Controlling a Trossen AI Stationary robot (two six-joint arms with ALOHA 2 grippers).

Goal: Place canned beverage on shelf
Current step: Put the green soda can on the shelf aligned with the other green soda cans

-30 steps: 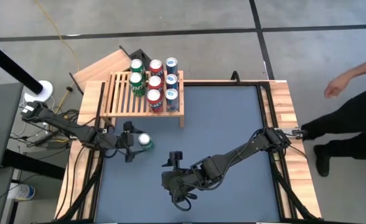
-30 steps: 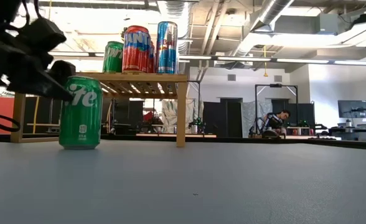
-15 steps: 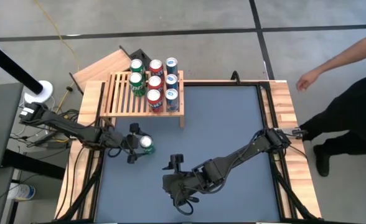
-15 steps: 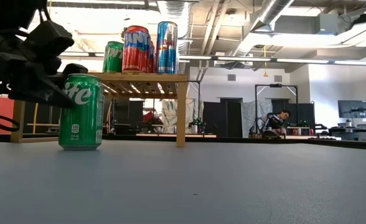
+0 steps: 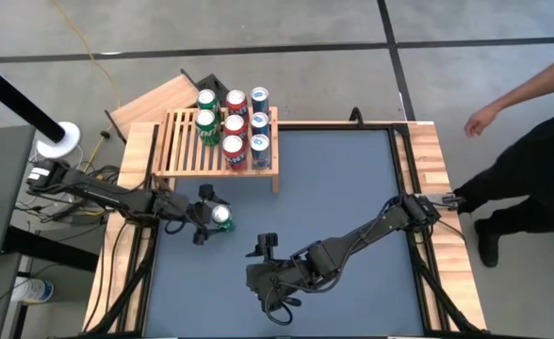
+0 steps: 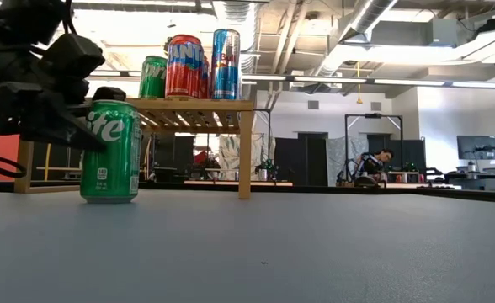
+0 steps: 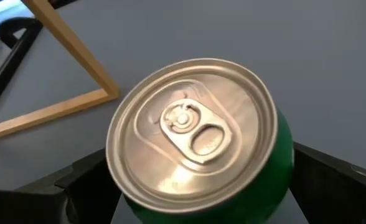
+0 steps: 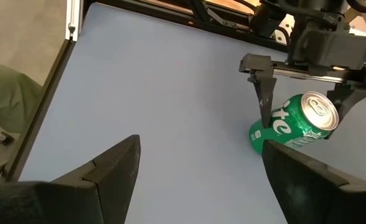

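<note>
Left gripper (image 5: pixel 204 215): jaws spread to full width, one finger on either side of the green can (image 5: pixel 221 216). The right wrist view shows a finger (image 8: pixel 263 93) standing at one flank of the can and the other finger at the far flank; whether the pads press on the can wall cannot be told. The can rests with its base on the counter (image 5: pixel 334 188), so it is straddled, not lifted.

Right gripper (image 5: pixel 263 247): jaws wide apart, holding nothing, hovering over the near middle of the counter, well apart from the can.

Clearances: the can stands on the left part of the counter, just in front of the shelf (image 5: pixel 183 141) and near its front edge. In the low view the shelf's front leg (image 6: pixel 245 151) stands to the can's right with open counter between them. The grey surface to the right of the can is open as far as the right arm. On the shelf, cans (image 5: pixel 235 127) occupy the right part of the slatted top in three rows; the left part of the slats is bare. A person (image 5: pixel 531 160) stands beyond the counter's right edge, one hand extended, apart from both arms.

Orientation: the green can is upright, long axis vertical, pull-tab lid (image 7: pixel 192 127) facing up, printed side toward the low camera.
</note>
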